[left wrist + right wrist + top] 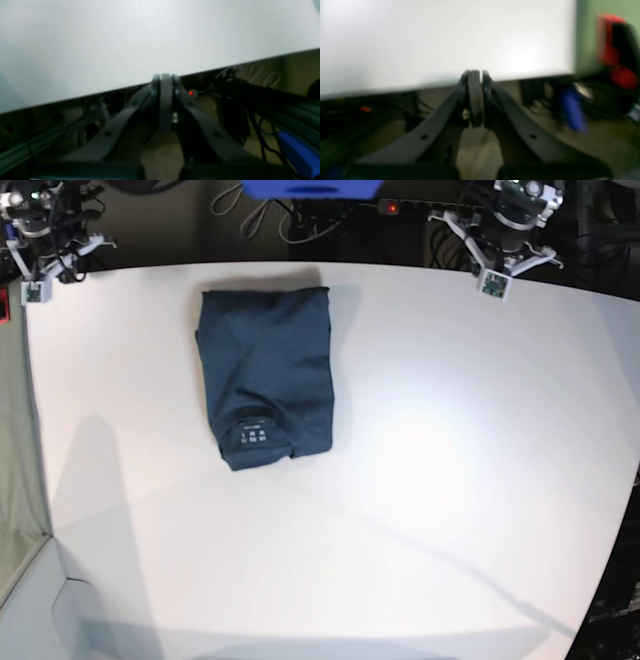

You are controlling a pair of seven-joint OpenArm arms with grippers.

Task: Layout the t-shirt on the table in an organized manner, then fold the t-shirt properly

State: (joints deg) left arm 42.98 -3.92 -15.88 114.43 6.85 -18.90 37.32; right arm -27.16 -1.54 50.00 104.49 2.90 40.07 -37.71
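The dark navy t-shirt [265, 375] lies folded into a compact rectangle on the white table [420, 480], left of centre near the far edge. Its collar label faces up at the near end. My left gripper [494, 284] hangs at the table's far right edge, well away from the shirt. In the left wrist view that gripper [165, 78] is shut with nothing in it, over the table edge [100, 93]. My right gripper [35, 290] sits at the far left corner. In its own view this gripper [475, 74] is also shut and empty.
Behind the table's far edge are cables, a power strip with a red light [390, 207] and a blue object [310, 188]. A red and black object [617, 50] stands off the table beside the right arm. A grey floor strip borders the table's left edge [15, 480].
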